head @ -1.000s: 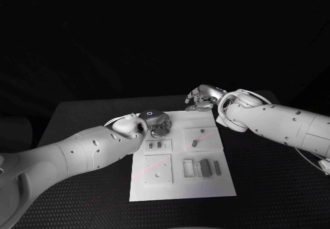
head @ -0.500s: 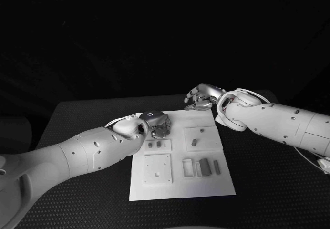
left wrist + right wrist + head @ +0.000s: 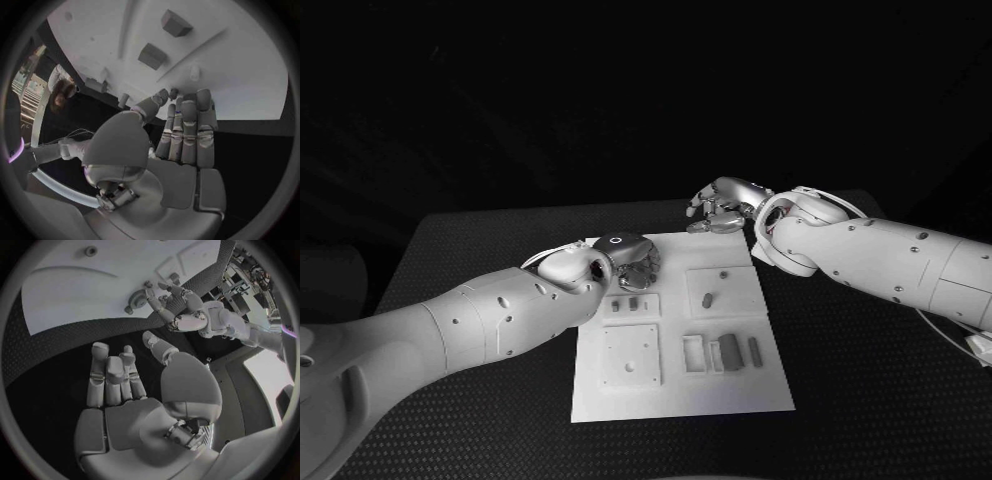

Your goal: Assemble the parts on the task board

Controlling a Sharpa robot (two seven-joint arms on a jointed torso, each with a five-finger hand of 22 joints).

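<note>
The white task board [image 3: 678, 385] lies in the middle of the black table. Small grey parts sit on it: a pair [image 3: 626, 302] at the left, two to their right, and long bars [image 3: 730, 348] nearer me. My left hand [image 3: 630, 258] hovers over the board's far left corner, fingers curled and thumb apart, holding nothing. The left wrist view shows its fingers [image 3: 185, 131] above the board's edge [image 3: 244, 80], with two block parts [image 3: 152, 55] ahead. My right hand [image 3: 723, 208] hangs just past the board's far edge, fingers loosely bent and empty [image 3: 112, 377].
Black table surface [image 3: 473, 240] surrounds the board on all sides. In the right wrist view my left hand [image 3: 178, 310] shows above the board [image 3: 75, 295], beside a small round piece [image 3: 134, 303]. My two forearms reach in from either side of the board.
</note>
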